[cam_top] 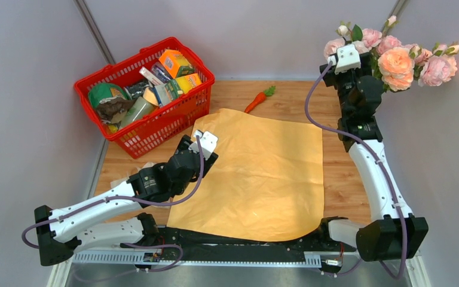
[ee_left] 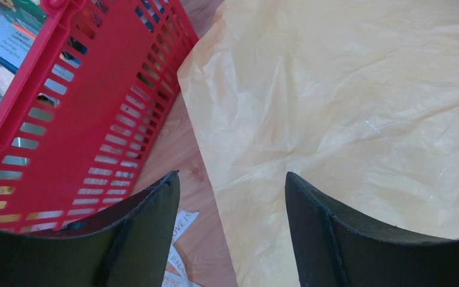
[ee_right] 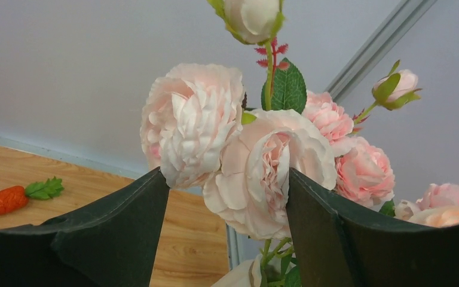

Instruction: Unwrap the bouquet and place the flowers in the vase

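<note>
The wrapping paper (cam_top: 257, 173) of the bouquet lies unfolded and flat on the table, tan-yellow side up. My left gripper (cam_top: 206, 143) hovers open over its far left corner (ee_left: 346, 107), nothing between the fingers (ee_left: 232, 174). The flowers (cam_top: 394, 60), pink blooms and one peach, stand upright at the back right. My right gripper (cam_top: 348, 57) is raised beside them. In the right wrist view its jaws (ee_right: 227, 170) stand wide apart, with pale pink blooms (ee_right: 257, 161) just past the tips. Green stems run down past another pale bloom; my arm hides the vase in the top view.
A red basket (cam_top: 155, 128) full of groceries stands at the back left, close to my left gripper (ee_left: 83, 119). A toy carrot (cam_top: 259, 100) lies on the wood behind the paper. A printed cream ribbon (ee_left: 179, 224) lies under the left fingers.
</note>
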Robot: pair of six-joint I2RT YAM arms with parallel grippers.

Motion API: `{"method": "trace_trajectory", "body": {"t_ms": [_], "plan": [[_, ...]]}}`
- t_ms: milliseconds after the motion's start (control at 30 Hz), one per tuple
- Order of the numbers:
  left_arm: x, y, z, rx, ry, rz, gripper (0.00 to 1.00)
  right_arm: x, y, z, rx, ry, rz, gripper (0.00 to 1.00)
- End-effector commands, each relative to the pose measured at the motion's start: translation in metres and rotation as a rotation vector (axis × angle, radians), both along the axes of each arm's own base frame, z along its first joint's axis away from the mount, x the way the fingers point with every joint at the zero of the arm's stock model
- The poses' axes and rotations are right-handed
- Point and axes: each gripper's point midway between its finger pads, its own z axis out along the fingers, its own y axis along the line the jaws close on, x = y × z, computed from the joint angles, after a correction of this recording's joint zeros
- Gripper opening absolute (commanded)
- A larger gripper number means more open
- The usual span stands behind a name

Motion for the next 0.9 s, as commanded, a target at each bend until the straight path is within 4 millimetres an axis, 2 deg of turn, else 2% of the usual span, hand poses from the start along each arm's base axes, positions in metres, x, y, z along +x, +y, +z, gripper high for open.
{"method": "trace_trajectory", "body": {"t_ms": [0,100,367,533,733,867], "plan": [[0.002,0.002,0.007,-0.004,-0.023,0.009,0.73,-0.004,-0.017,-0.016,0.056,0.029,-0.095,0.73],[0.002,0.002,0.006,-0.004,-0.022,0.008,0.73,-0.010,-0.028,-0.021,0.070,0.037,-0.158,0.72],[0.002,0.002,0.007,-0.007,-0.023,0.007,0.73,-0.019,-0.037,-0.026,0.099,0.040,-0.204,0.72],[0.002,0.003,0.008,-0.009,-0.025,0.011,0.73,-0.018,-0.046,-0.043,0.141,0.075,-0.270,0.70],[0.002,0.003,0.008,-0.010,-0.026,0.011,0.73,-0.022,-0.040,-0.053,0.214,0.096,-0.241,0.70],[0.002,0.003,0.008,-0.012,-0.026,0.012,0.73,-0.024,-0.048,-0.054,0.249,0.114,-0.296,0.70]]}}
